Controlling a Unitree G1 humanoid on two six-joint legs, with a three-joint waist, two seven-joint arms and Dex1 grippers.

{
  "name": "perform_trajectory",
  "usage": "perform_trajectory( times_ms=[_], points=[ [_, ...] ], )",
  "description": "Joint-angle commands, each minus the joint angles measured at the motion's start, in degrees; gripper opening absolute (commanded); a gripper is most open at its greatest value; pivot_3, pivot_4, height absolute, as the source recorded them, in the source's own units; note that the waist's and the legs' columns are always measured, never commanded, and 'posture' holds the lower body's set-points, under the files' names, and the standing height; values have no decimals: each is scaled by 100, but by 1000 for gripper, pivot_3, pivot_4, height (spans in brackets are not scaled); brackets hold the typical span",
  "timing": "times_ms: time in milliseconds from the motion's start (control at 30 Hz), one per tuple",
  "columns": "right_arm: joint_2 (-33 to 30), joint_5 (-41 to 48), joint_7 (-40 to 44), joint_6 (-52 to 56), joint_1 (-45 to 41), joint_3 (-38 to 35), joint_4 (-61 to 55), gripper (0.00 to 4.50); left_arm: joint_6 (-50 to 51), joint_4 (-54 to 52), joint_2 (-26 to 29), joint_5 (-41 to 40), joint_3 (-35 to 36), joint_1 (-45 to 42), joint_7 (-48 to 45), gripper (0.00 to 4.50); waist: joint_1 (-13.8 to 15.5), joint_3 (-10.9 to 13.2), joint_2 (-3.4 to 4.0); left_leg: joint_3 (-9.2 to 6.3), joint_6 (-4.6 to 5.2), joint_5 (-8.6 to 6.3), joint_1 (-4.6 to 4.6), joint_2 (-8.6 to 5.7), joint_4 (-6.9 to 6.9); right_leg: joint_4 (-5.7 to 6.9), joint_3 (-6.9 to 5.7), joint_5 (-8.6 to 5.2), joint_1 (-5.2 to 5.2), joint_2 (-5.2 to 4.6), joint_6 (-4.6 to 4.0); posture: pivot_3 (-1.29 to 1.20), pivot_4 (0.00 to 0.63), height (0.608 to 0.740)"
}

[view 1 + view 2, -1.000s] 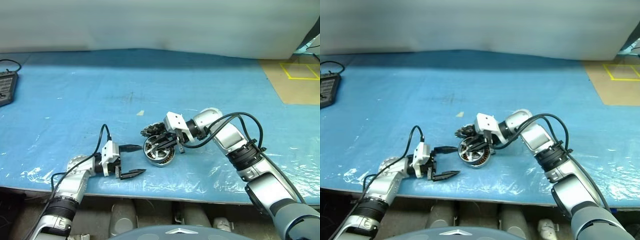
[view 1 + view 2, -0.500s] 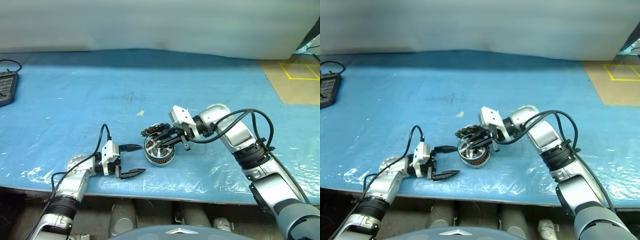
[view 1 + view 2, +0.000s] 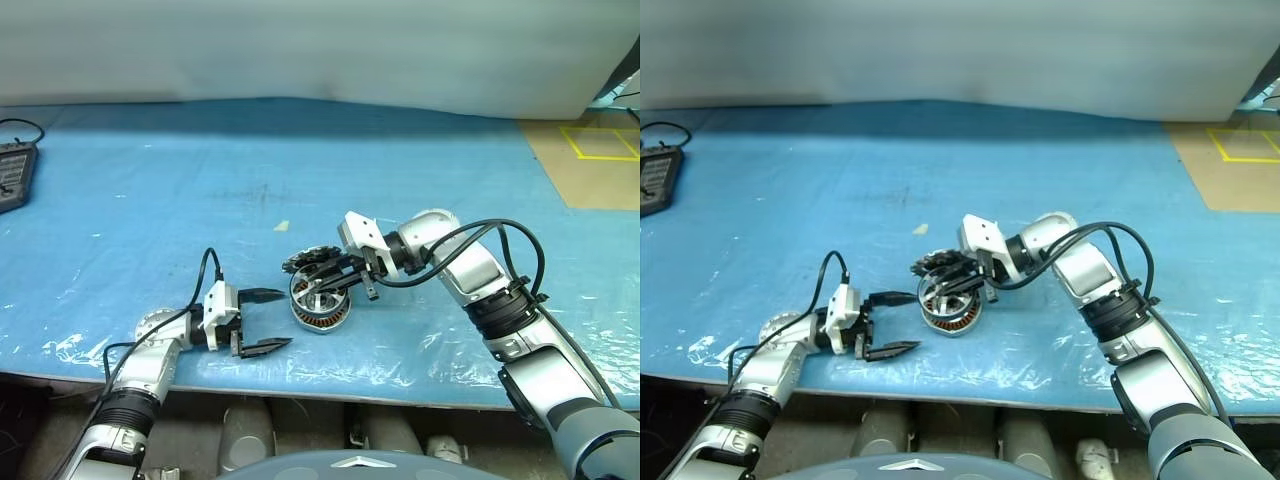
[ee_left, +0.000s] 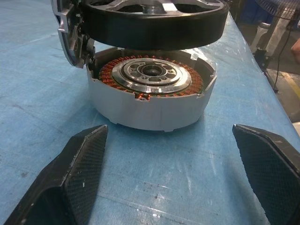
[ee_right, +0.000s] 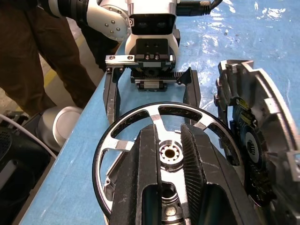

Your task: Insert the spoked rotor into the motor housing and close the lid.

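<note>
The motor housing point(image 4: 152, 101), a silver cup with copper windings around a central hub, stands on the blue table point(image 3: 150, 220) near its front edge. Its toothed lid point(image 3: 308, 262) is swung open and stands upright at the housing's far-left rim. My right gripper point(image 5: 169, 152) is shut on the hub spokes of the spoked rotor point(image 4: 154, 23). It holds the rotor nearly flat, just above the housing's open top. My left gripper point(image 3: 285, 318) rests open on the table just left of the housing point(image 3: 321, 314), pointing at it with nothing between its fingers point(image 4: 70, 187).
A black device point(image 3: 10, 175) with a cable lies at the table's far left edge. A small pale scrap point(image 3: 282, 226) lies behind the housing. Yellow tape marks a square point(image 3: 600, 143) on the tan surface at the far right. A person's trouser legs point(image 5: 37, 56) stand by the front edge.
My right forearm has swung slightly to the right, and the rotor in its grip now sits more level over the housing. The left gripper has stayed put.
</note>
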Motion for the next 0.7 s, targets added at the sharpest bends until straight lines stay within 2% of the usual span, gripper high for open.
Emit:
perform_trajectory(
  times_ms=[33,700],
  points=[
    [3,-16,4,-145,26,0,-30,274,-18,127,-6,15,-20,22,-8,4500,1,0,0,0,0,0,1,0,0,0,0,0,0,0,0,0,150,740],
    [50,-190,-18,-291,141,42,176,274,-29,113,27,16,-7,42,-5,4500,0,0,0,0,0,0,1,0,0,0,0,0,1,0,0,0,150,740]
  ],
)
